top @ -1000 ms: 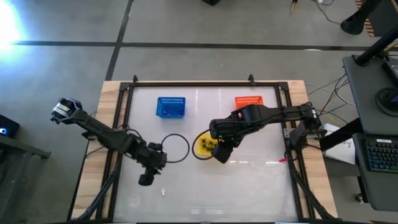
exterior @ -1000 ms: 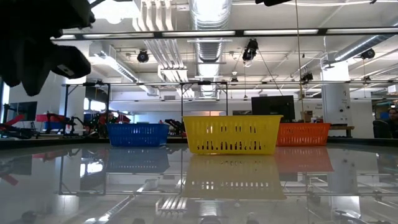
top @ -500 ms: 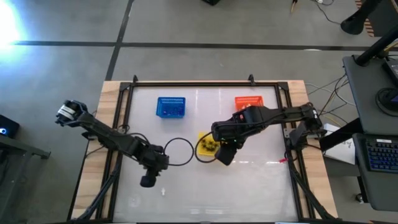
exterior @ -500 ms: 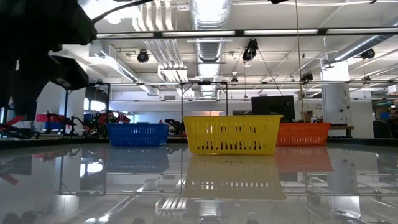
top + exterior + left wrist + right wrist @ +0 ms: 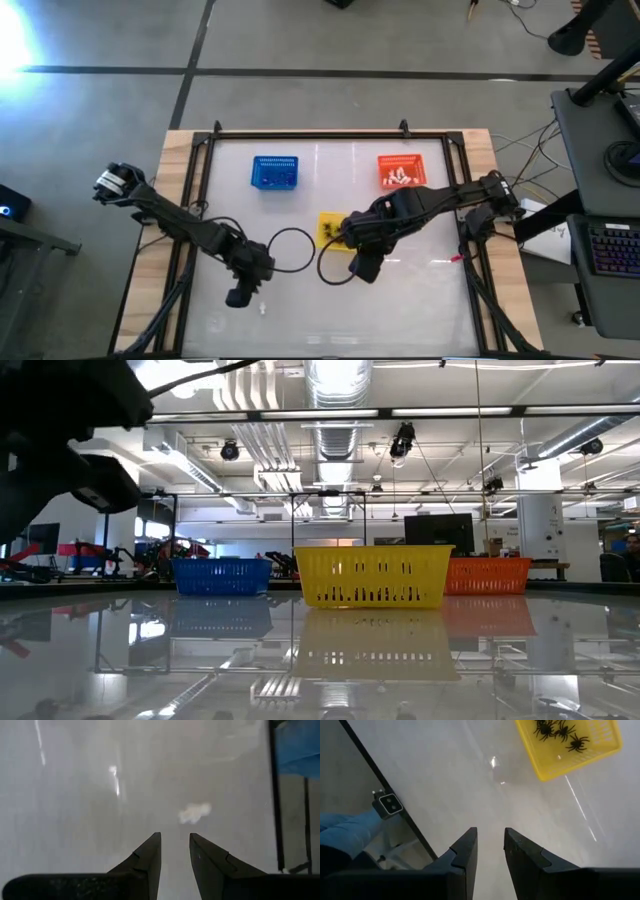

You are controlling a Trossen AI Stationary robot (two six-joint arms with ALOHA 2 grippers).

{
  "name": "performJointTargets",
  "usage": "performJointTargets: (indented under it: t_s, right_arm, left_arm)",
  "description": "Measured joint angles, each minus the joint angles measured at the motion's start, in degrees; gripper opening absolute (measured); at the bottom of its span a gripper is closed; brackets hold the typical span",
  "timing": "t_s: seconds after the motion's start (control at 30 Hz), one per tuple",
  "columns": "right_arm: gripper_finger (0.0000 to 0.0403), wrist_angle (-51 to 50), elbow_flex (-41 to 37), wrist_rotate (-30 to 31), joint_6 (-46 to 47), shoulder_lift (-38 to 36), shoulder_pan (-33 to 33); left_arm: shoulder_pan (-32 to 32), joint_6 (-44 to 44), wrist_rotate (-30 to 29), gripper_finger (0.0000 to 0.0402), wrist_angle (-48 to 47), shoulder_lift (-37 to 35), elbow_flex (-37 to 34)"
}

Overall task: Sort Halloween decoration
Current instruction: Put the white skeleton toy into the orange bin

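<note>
A white trinket (image 5: 262, 308) (image 5: 195, 812) of the Halloween decoration lies alone on the glossy table, near its front left. My left gripper (image 5: 238, 295) (image 5: 175, 845) hovers just short of it, open, nothing between the fingers. My right gripper (image 5: 365, 268) (image 5: 490, 840) hangs open and empty over bare table, on the near side of the yellow basket (image 5: 330, 228) (image 5: 572, 742), which holds several black spiders (image 5: 555, 730). The orange basket (image 5: 402, 171) holds white trinkets. No purple ones show.
A blue basket (image 5: 274, 172) stands at the far left, with the orange one at the far right; all three stand in a row in the low view. Black cable loops (image 5: 290, 245) lie mid-table. A black frame (image 5: 300, 135) rims the table. My left arm (image 5: 60, 450) looms dark.
My right gripper has swung away from the yellow basket toward the table's near edge, uncovering the orange basket. My left gripper has crept a little toward the near edge and tipped further down, closer to the white trinket. Nothing on the table has moved.
</note>
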Motion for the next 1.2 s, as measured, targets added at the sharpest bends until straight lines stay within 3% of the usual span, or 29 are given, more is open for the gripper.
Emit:
performJointTargets:
  t_s: [0.33,0.77,0.93,1.2]
  right_arm:
    - [0.0093,-0.03,-0.02,0.03,1.85,0.06,0.41]
    - [0.0088,-0.01,-0.02,0.06,1.85,0.06,0.41]
    - [0.0091,-0.01,-0.02,0.06,2.40,0.06,0.41]
    - [0.0086,0.01,-0.02,0.06,2.71,0.06,0.50]
  left_arm:
    - [-1.03,6.58,1.13,0.0132,5.24,2.19,0.00]
    - [-5.69,14.36,-2.48,0.0134,7.09,11.26,5.08]
    - [-5.83,17.05,-1.48,0.0134,2.09,14.81,6.13]
    - [-6.66,17.09,0.97,0.0134,1.86,15.44,6.34]
